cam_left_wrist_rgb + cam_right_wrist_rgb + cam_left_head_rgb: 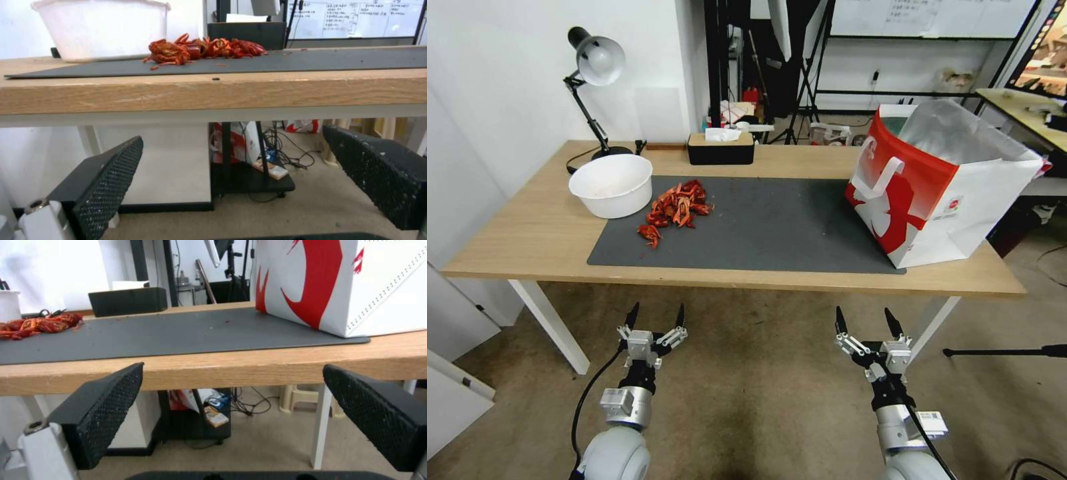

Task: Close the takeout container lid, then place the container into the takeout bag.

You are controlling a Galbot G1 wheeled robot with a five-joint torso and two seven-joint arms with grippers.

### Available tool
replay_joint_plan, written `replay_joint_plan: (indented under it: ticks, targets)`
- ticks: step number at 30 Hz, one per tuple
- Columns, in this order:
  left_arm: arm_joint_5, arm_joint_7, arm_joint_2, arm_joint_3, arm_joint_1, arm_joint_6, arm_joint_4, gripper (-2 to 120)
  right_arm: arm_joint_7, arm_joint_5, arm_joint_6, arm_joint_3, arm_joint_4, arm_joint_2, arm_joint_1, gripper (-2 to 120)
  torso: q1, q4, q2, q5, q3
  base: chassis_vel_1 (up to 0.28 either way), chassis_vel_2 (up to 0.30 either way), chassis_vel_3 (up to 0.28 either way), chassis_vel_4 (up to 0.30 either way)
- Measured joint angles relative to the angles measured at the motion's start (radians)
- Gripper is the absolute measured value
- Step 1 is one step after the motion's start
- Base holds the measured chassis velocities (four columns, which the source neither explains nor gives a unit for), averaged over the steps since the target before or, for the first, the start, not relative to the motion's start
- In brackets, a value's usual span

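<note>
Left tool (pixel 656 315) and right tool (pixel 867 321) low, level, side by side, fingers spread.

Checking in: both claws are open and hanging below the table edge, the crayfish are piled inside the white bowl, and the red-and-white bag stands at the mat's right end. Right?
Not quite. The crayfish lie on the dark mat beside the white bowl, not in it, as the head view shows. The rest holds: left claw and right claw are open below the table edge, and the bag stands at the mat's right end.
</note>
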Motion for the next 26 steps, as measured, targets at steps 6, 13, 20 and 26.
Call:
replay_joint_plan:
  ticks: [6,13,20,26]
  targets:
    - [0.000,0.000,0.000,0.000,0.000,0.000,0.000,100,0.000,0.000,-0.001,0.000,0.000,0.000,0.000,100,0.000,0.0000,0.000,0.0001,0.000,0.000,0.000,0.000,0.000]
    - [0.000,0.000,0.000,0.000,0.000,0.000,0.000,100,0.000,0.001,-0.002,0.000,0.001,-0.001,0.001,100,0.000,0.0000,0.000,0.0001,0.000,0.000,0.000,0.000,0.000]
    - [0.000,-0.001,0.000,0.000,0.000,0.000,0.000,100,0.001,0.001,-0.002,0.000,0.001,-0.001,0.001,100,0.000,0.0000,0.000,0.0000,0.000,0.000,0.000,0.000,0.000]
    - [0.000,-0.001,0.000,0.000,0.000,0.000,-0.001,100,0.001,0.002,-0.002,0.000,0.002,-0.001,0.001,100,0.000,0.0000,0.000,0.0000,0.000,0.000,0.000,0.000,0.000]
